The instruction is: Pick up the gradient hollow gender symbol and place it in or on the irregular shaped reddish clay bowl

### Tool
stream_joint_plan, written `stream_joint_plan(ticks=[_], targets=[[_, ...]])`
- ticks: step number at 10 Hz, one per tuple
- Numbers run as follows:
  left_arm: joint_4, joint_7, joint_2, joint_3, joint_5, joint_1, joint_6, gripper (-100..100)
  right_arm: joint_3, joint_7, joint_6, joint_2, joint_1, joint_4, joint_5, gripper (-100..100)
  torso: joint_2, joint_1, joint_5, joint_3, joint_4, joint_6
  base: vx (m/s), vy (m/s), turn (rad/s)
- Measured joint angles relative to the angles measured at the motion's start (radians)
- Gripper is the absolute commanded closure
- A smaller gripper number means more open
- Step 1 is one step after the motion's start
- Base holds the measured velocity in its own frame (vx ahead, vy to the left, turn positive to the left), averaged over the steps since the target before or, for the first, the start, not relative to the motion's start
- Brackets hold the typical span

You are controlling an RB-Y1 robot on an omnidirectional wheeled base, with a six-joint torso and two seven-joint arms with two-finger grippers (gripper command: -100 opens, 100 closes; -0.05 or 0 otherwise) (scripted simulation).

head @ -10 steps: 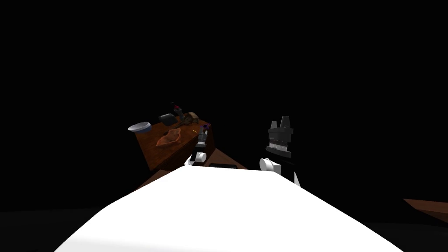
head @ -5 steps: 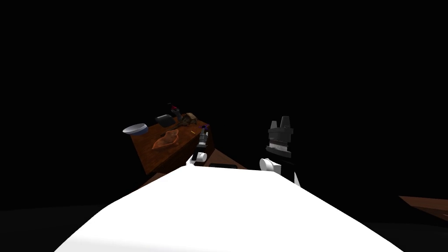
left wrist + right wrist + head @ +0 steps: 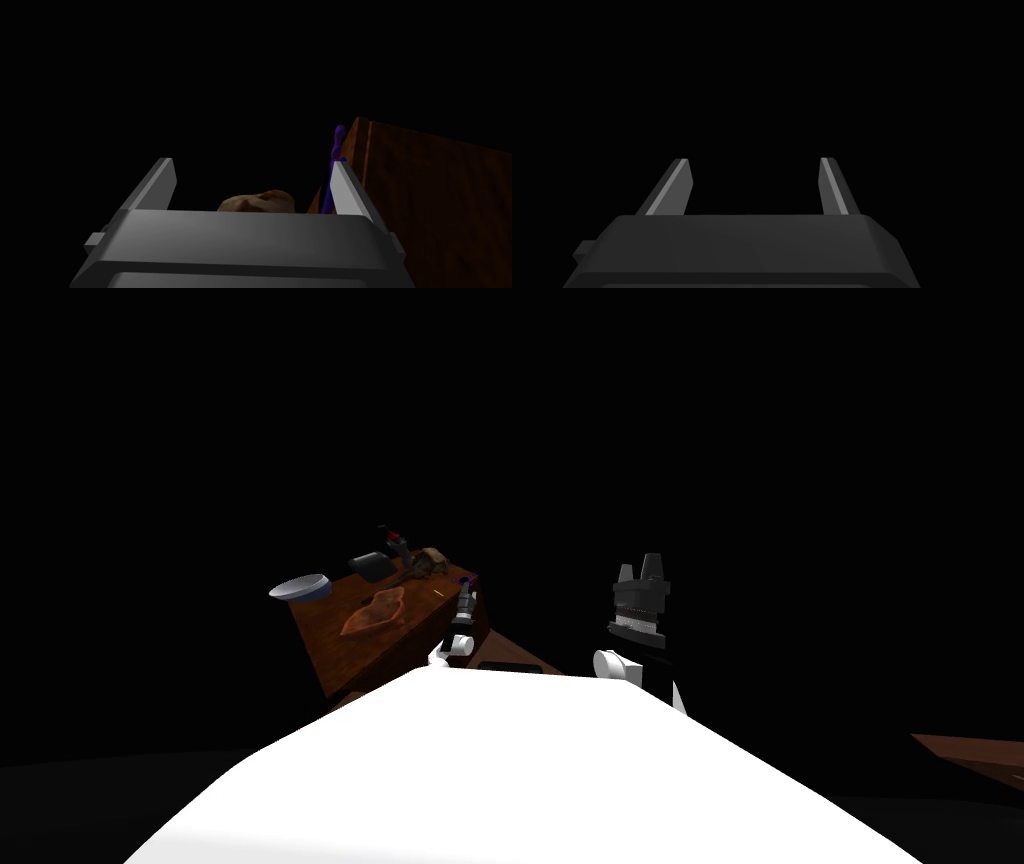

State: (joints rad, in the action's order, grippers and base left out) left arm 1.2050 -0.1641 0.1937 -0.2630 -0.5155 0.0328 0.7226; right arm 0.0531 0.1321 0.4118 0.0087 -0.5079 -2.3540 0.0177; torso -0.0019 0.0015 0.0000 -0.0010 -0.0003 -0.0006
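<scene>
Purple symbol (image 3: 339, 137): lower part hidden behind a finger (image 3: 350, 192) of the left gripper (image 3: 252, 161). Brown lump (image 3: 257, 201): base hidden behind gripper body. Dark items (image 3: 368, 564) on table (image 3: 420, 623): too small to identify.

The symbol (image 3: 339, 136) is purple, the bowl (image 3: 373, 611) reddish-orange, the table (image 3: 412, 626) brown.

Brown wooden table (image 3: 400, 638), black surroundings

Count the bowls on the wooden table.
2. A pale bowl sits at the left edge of the table; the reddish irregular bowl lies beside it, nearer the middle. The clutter behind could hide more.
</scene>
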Motion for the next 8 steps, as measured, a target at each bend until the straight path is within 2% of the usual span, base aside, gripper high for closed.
stream_joint_plan(ticks=[3,8], targets=[[-0.099,-0.004,0.007,-0.011,-0.029,-0.047,0.013,-100,0.0,0.0,0.0,0.0,0.0,0.0,0.0,0,-0.001,0.002,0.0,-0.001,0.0,0.0,0.052,0.039,-0.042],[-0.215,-0.016,0.009,-0.023,-0.064,-0.104,0.02,-100,0.0,0.0,0.0,0.0,0.0,0.0,0.0,0,-0.002,0.002,0.0,-0.001,0.0,0.0,0.06,0.048,-0.021]])
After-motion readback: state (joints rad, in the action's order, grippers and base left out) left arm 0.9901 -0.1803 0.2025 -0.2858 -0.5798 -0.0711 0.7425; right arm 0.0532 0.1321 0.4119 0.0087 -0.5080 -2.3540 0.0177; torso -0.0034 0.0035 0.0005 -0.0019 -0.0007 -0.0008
